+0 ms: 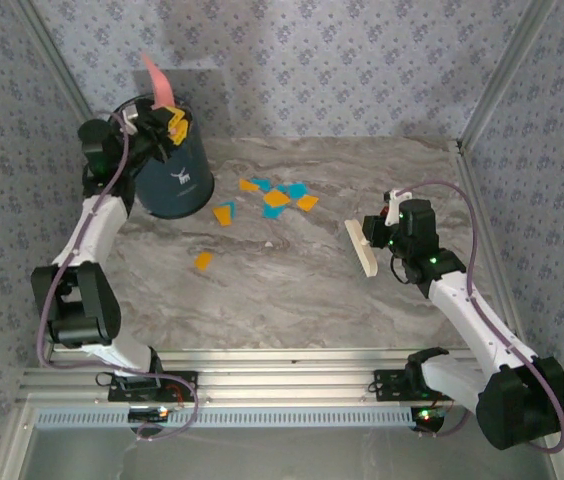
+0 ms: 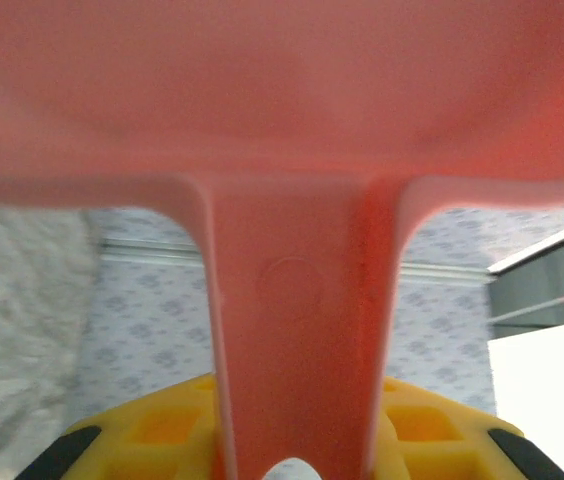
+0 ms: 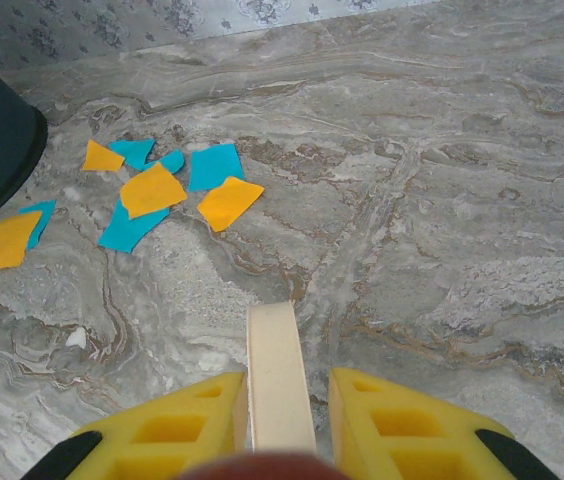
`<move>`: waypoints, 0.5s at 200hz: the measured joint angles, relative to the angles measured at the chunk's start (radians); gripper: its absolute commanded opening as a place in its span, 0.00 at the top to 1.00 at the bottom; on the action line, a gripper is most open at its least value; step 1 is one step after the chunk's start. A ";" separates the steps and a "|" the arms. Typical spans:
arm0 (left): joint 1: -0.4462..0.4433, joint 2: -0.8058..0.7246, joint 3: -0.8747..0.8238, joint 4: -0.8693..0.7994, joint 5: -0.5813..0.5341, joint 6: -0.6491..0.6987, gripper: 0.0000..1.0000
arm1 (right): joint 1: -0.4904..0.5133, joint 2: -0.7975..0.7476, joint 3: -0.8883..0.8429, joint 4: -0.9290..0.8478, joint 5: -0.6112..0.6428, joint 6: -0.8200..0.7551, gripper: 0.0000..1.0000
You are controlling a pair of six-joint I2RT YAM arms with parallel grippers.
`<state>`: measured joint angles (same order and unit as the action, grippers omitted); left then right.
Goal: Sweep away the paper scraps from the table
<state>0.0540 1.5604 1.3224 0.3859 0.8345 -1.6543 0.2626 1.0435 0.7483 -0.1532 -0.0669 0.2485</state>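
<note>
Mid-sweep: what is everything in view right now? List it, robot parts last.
table: one, grey marble, under everything
walls: blue-grey floral, around the table
bin: one, dark blue, table's back left
paper scraps: about ten, orange and cyan, mid-table, right of the bin
pink dustpan: one, upright above the bin
flat tool: one, cream, right of the paper scraps
left gripper: one, yellow, shut on the pink dustpan's handle
right gripper: one, yellow, shut on the flat tool

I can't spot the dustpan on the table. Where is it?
In the top view the dustpan is at the far left, held up at the dark bin by the left gripper, left of the paper scraps.
</note>
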 measured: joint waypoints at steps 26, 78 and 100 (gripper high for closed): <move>0.000 -0.048 0.105 -0.272 0.010 0.274 1.00 | 0.002 0.000 -0.003 0.002 0.000 0.000 1.00; -0.024 -0.066 0.291 -0.834 -0.045 0.833 1.00 | 0.005 0.000 -0.011 0.003 -0.001 0.000 1.00; -0.064 -0.066 0.344 -1.046 -0.100 1.052 1.00 | 0.006 0.000 -0.011 0.004 0.000 0.003 1.00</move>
<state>-0.0101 1.4944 1.6669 -0.6605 0.7349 -0.6018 0.2691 1.0435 0.7368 -0.1493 -0.0673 0.2516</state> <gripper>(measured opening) 0.277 0.262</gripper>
